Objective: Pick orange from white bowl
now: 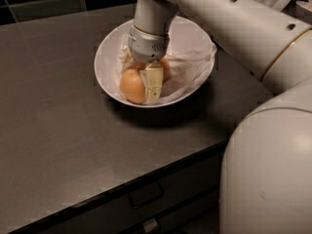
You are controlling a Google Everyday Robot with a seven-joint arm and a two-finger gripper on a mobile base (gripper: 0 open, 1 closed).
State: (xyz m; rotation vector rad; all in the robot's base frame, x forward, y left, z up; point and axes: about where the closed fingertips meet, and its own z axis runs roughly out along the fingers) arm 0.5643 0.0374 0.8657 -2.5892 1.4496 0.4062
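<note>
1. Jaws first: you cannot tell from this view how wide they stand or whether they have closed on anything, because the wrist and the fruit cover them. Treat the grasp as unconfirmed.
2. Your gripper (146,80) is down inside the white bowl (104,57), at its near side, with the arm (219,18) reaching in from the far right.
3. Your target, the orange (130,86), lies in the bowl's near left part on the crumpled paper (195,62). It touches the gripper's left side.
4. A deeper reddish-orange fruit (166,70) sits just beside the gripper on the right, slightly farther back. The tool tip seems wedged between the two fruits.
5. Risk one: if you lift on a weak or off-centre hold, the round, matte fruit probably rolls out and drops back into the bowl.
6. Risk two: closing with the tip this close to the reddish fruit could pinch or nudge the wrong one, or pin both together.
7. Risk three: the loose paper may get caught in the grasp. It could then rise with the fruit and drag the other one out.
8. Risk four: the bowl rests on a smooth dark counter (58,130), not far from its near edge. A sideways pull instead of a straight lift could slide or tip it.
9. Judge the hold first, then raise straight up and slowly.
</note>
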